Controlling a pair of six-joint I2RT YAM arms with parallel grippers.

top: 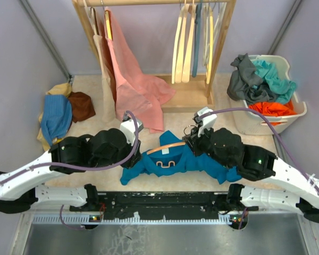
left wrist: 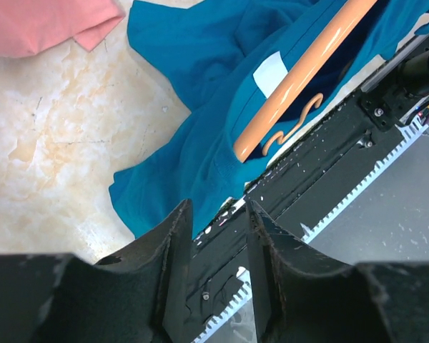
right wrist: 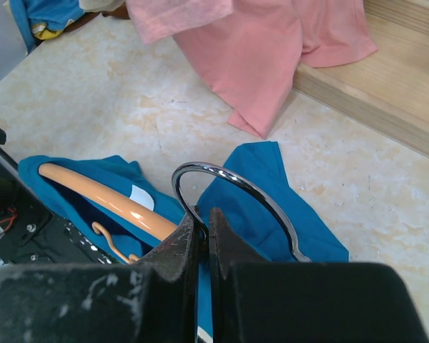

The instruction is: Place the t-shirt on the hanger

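The teal-blue t-shirt (top: 186, 162) lies crumpled at the table's near edge between the arms; it also shows in the left wrist view (left wrist: 193, 107) and the right wrist view (right wrist: 264, 186). The orange-tan hanger (top: 166, 149) lies on and partly inside it, its arm (left wrist: 300, 75) beside the white neck label (left wrist: 270, 71). My right gripper (right wrist: 202, 218) is shut on the hanger's metal hook (right wrist: 229, 179) at its stem. My left gripper (left wrist: 214, 214) is open and empty above the shirt's left edge and the black base rail.
A wooden rack (top: 154, 32) at the back holds a pink cloth (top: 133, 79) and cream hangers (top: 189, 42). A white basket (top: 271, 114) of clothes stands at the right. A blue and brown cloth pile (top: 64, 111) lies at the left.
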